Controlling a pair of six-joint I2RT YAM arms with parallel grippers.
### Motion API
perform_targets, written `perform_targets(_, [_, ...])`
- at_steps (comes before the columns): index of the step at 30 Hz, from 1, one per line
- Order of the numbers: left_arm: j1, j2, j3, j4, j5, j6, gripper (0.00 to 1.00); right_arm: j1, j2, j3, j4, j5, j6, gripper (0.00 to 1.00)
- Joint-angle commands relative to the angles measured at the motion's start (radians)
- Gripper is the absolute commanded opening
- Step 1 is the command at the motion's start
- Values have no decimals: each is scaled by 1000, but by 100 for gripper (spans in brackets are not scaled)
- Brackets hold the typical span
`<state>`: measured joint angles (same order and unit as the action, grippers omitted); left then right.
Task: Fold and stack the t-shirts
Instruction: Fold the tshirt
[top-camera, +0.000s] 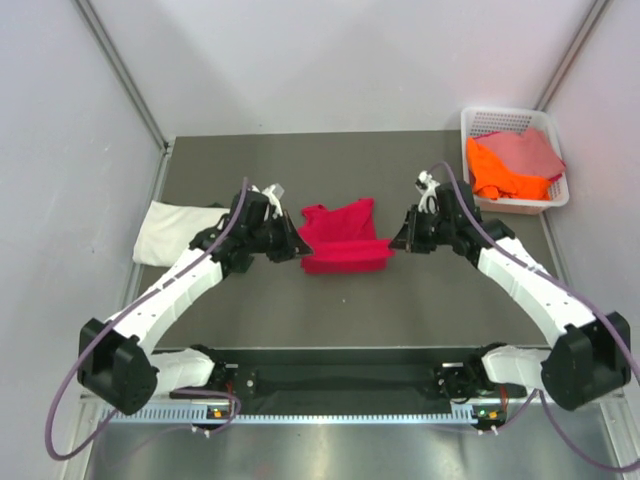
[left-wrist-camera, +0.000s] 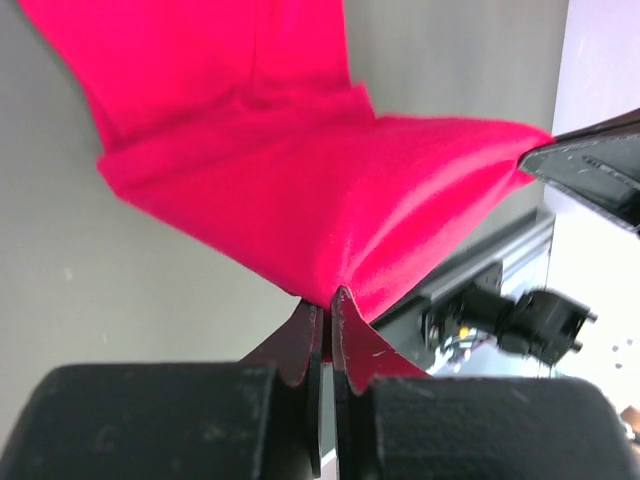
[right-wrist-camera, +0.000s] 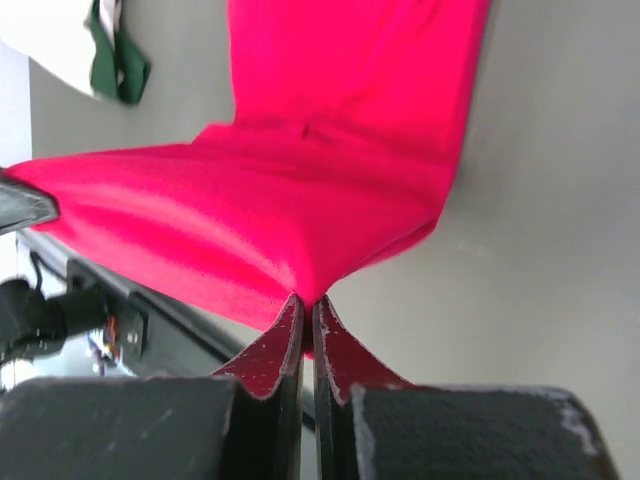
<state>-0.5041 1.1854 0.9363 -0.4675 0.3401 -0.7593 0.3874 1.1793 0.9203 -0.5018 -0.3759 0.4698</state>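
Left fingers (left-wrist-camera: 300, 345) pressed together, pinching near-left corner of crimson t-shirt (top-camera: 342, 240); right fingers (right-wrist-camera: 340, 350) likewise on near-right corner. Near edge raised, doubled over; far part flat on desk (top-camera: 400, 300). Cloth soft, light, limp: likely sags between grips; corners best hold. Cream t-shirt (top-camera: 175, 230) well left of crimson one. Sleeves not made out under fold.

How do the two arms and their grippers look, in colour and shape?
The left arm and right arm have white link shells with black joint housings. A purple cable loops along each. The left gripper and right gripper have black bodies and thin, pointed dark fingers.
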Motion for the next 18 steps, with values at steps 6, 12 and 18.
perform_targets(6, [148, 167, 147, 64, 56, 28, 0, -82, 235, 227, 58, -17, -46, 0])
perform_targets(12, [251, 397, 277, 177, 138, 14, 0, -131, 448, 399, 121, -57, -33, 0])
perform_targets(18, [306, 742, 593, 169, 165, 31, 99, -176, 729, 636, 218, -72, 21, 81])
